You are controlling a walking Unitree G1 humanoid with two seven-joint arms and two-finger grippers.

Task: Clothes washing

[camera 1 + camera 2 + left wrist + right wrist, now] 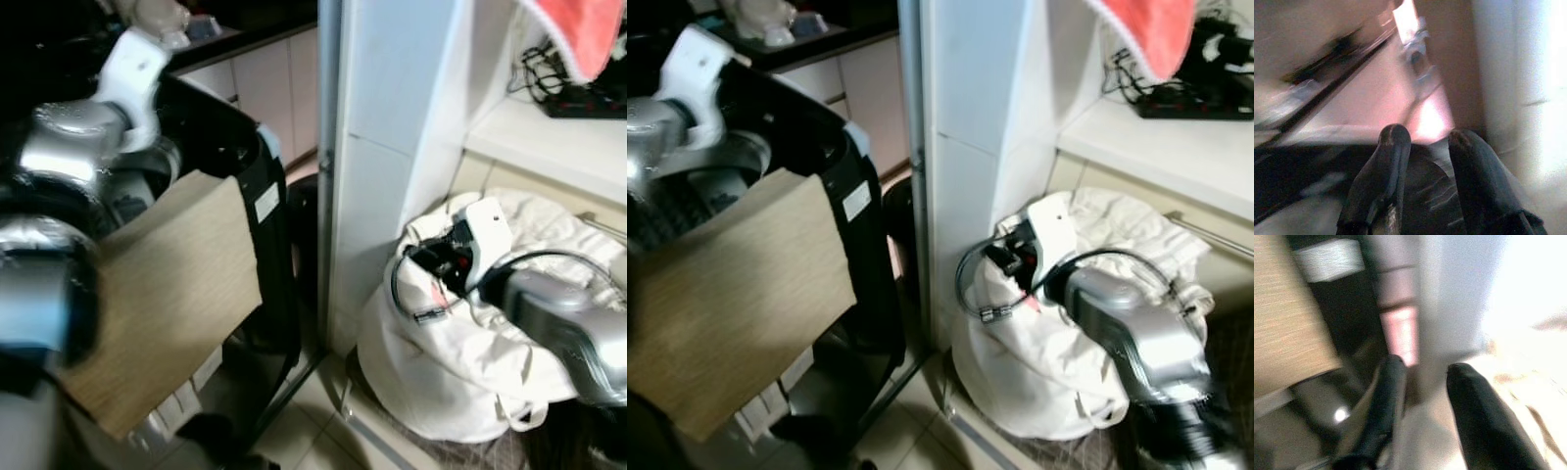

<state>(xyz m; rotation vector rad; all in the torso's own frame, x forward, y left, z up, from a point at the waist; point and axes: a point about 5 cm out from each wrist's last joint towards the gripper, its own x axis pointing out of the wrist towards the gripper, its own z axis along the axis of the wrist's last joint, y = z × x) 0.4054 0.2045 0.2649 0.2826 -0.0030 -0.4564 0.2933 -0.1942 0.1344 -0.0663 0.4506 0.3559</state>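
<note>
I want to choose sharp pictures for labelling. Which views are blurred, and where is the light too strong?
Left wrist view: motion blur across the background, strong white glare on one side; the left hand is fairly sharp. Right wrist view: all soft, an overexposed white corner beside the right hand. Eye views: mildly soft, the near left arm blurred, the white laundry bag bright but readable.

washing machine: black top-loader on the robot's left, lid up, drum opening dark with a metallic rim; it stands just beside the white wall corner.
tan board: flat, stiff beige panel with a fine grain, in front of the machine's drum opening, tilted, lower corner pointing toward the floor.
laundry bag: white, soft and bulging, with crumpled white fabric at its mouth; it sits on the floor to the right of the wall corner, under a white shelf.
</note>
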